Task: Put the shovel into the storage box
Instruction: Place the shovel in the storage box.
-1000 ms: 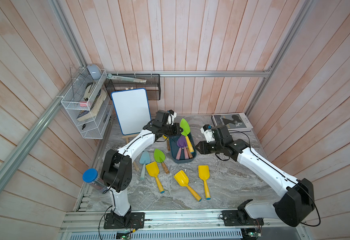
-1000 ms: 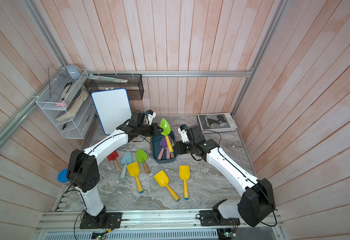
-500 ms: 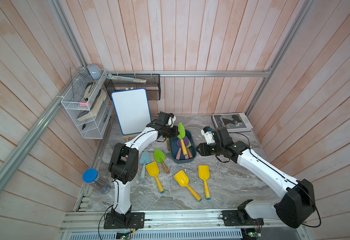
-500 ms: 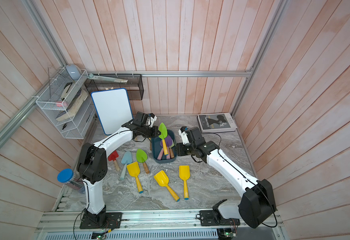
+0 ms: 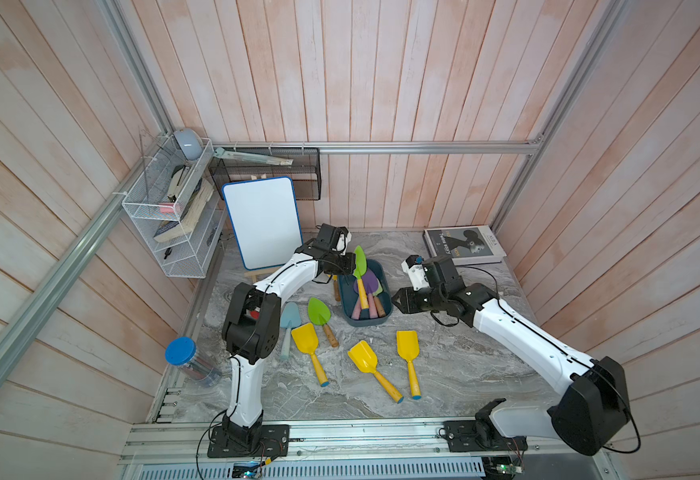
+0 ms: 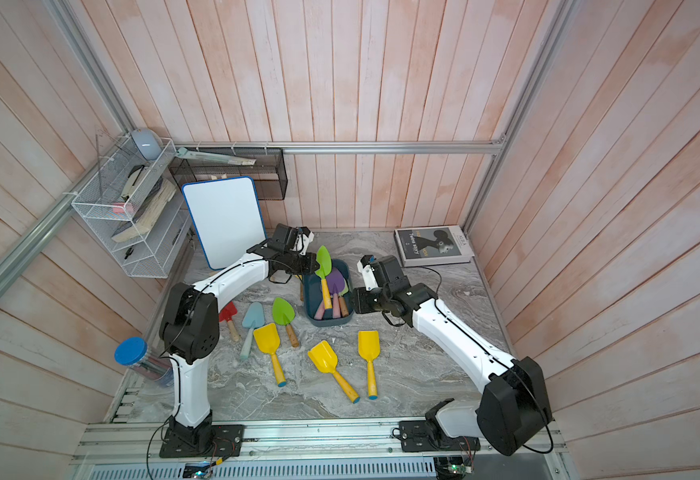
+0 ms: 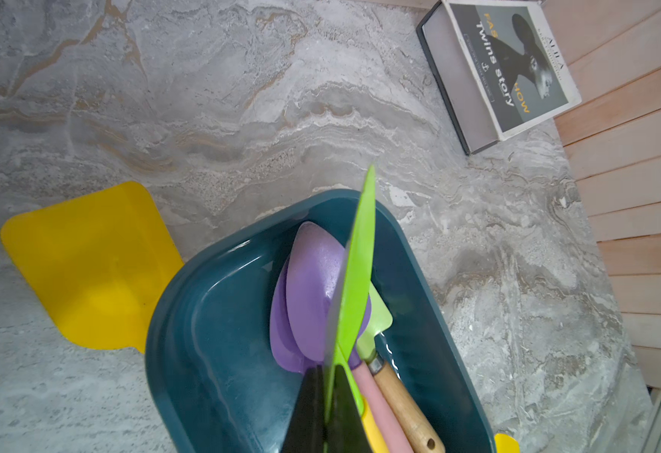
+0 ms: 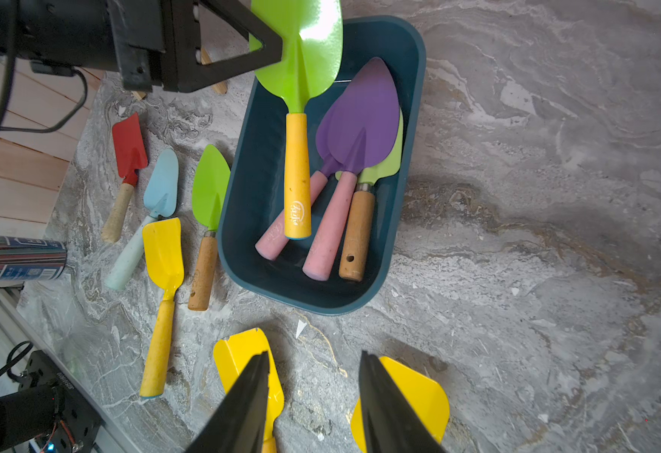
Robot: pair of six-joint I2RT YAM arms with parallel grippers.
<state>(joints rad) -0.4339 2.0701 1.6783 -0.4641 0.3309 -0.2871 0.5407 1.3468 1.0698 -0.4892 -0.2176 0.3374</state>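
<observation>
The shovel (image 8: pixel 296 172) is pinched by its blade in the left jaws over the storage box (image 8: pixel 260 176), toward the worktop's (image 5: pixel 444 374) back edge. It is best lowered flat before release; right jaws are seen open, empty.

Mostly hidden: red shovel (image 6: pixel 228 311), behind my left arm (image 5: pixel 252 324) in a top view | Cut off: storage box (image 7: pixel 203 333), left wrist view | Part-covered: yellow shovel (image 8: pixel 427 396), under my right fingers (image 8: pixel 380 408)

A green shovel (image 6: pixel 323 261) is held, apparently by its blade, in the left end effector (image 6: pixel 314 267) over the storage box (image 6: pixel 331 322).
</observation>
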